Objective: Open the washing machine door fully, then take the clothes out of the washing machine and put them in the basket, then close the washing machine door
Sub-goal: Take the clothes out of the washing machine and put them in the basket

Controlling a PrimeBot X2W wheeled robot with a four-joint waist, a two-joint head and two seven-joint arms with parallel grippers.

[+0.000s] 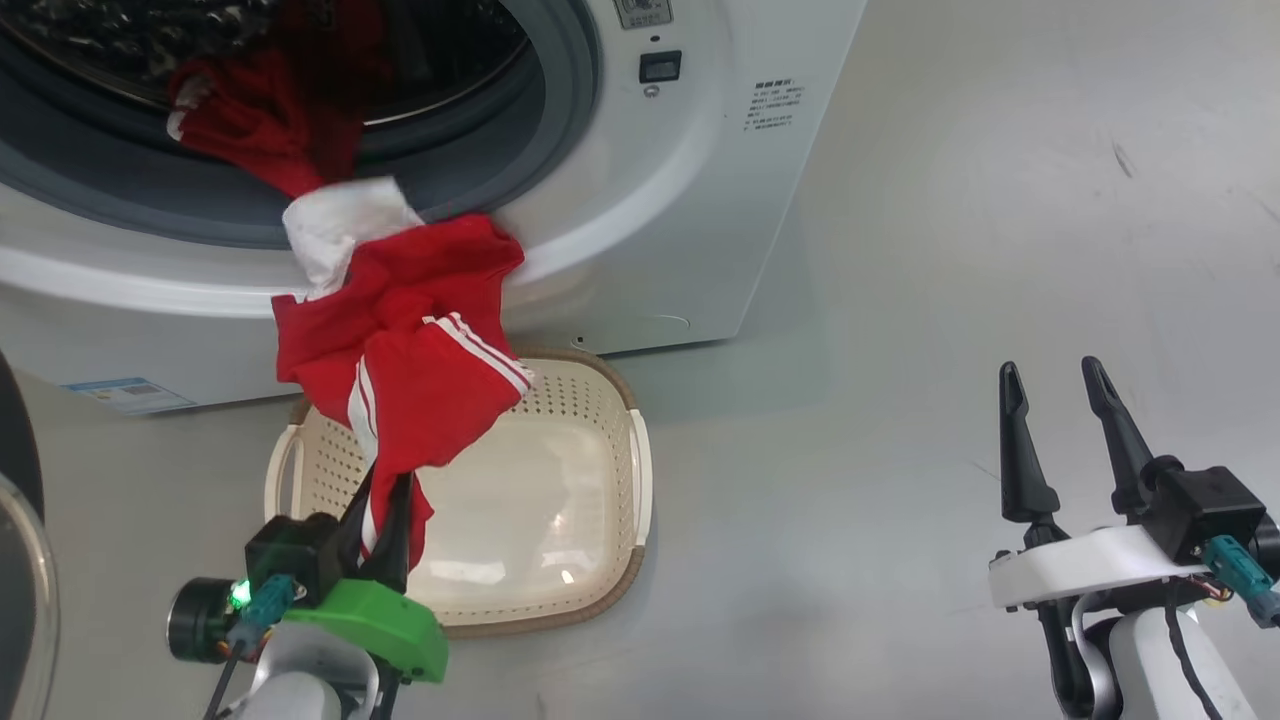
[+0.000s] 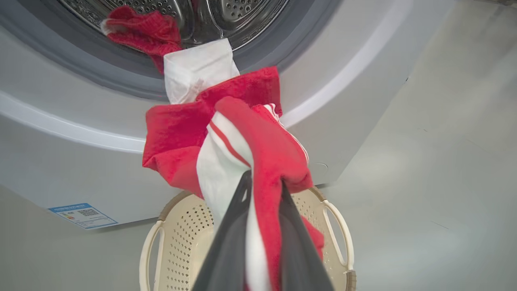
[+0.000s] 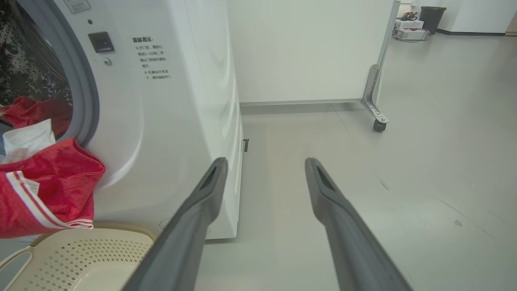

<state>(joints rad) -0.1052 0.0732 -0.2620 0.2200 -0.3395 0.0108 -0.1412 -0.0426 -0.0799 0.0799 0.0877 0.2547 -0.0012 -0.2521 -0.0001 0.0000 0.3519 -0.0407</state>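
Left end effector [image 1: 383,495] pinching clothes [image 1: 420,370] above basket [image 1: 643,480]; right end effector [image 1: 1050,372] spread.

The right gripper [image 3: 264,169], fingers spread, points along the washing machine [image 3: 181,105], red clothes [image 3: 48,190] hanging above the basket [image 3: 80,258].

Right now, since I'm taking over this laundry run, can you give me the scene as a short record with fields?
door: open, at the head view's left edge
clothes: red and white, one end in the drum, draped over the grey ring, hanging above the basket
left gripper: shut on the clothes' lower end
right gripper: open, holding nothing
basket: on the floor before the washing machine
stage: clothes partway out, not yet in the basket
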